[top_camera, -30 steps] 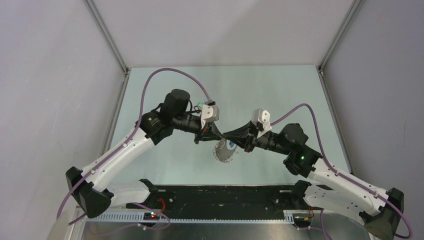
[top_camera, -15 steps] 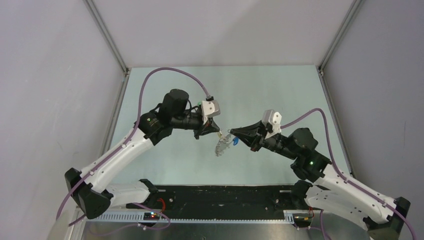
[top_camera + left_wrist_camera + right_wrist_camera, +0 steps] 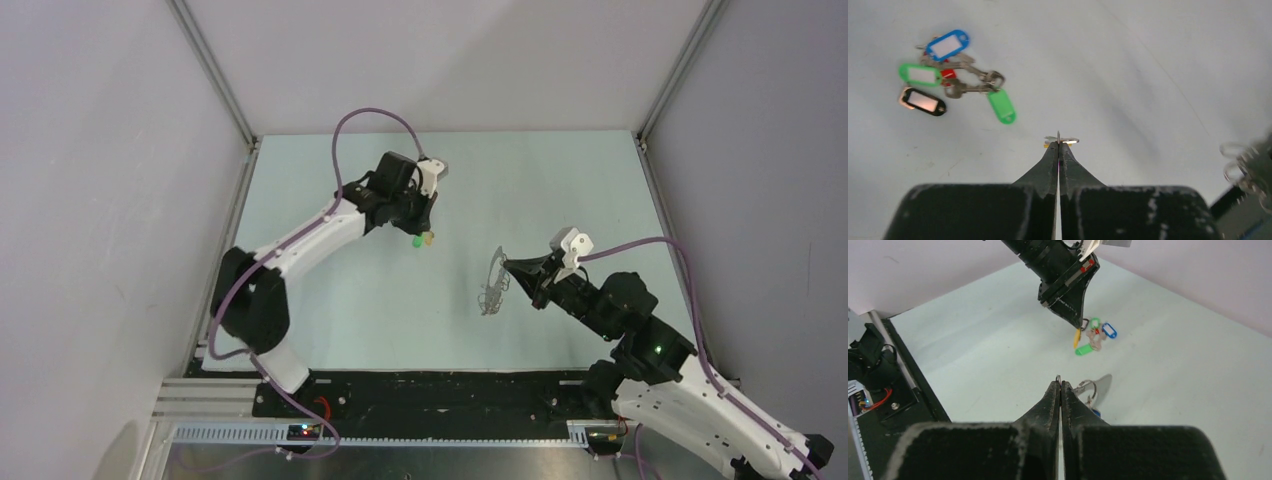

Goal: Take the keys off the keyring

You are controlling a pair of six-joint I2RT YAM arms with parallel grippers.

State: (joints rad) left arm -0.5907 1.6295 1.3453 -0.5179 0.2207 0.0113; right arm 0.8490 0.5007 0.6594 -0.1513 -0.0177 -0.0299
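Note:
The keyring [image 3: 491, 290], a tan-grey loop fringed with small silvery rings, hangs from my right gripper [image 3: 505, 264], which is shut on one of its small rings [image 3: 1058, 378]. A blue tag [image 3: 1094, 413] still hangs behind the loop [image 3: 1101, 385]. My left gripper [image 3: 425, 231] is shut on a key with an orange tag [image 3: 1077, 337], seen edge-on at the fingertips [image 3: 1060, 141]. It hovers beside a pile of loose keys [image 3: 948, 75] with blue, green, black and red tags lying on the table. The keyring's edge [image 3: 1250, 165] shows at the right of the left wrist view.
The pale green table [image 3: 560, 190] is bounded by grey walls and metal corner posts [image 3: 215, 75]. A black base strip [image 3: 450, 395] runs along the near edge. The left arm's purple cable [image 3: 345, 125] loops above its wrist.
The two grippers were together at the keyring in the middle. The left has swung toward the far wall with the orange-tagged key to the pile, and the right has drawn back right with the keyring.

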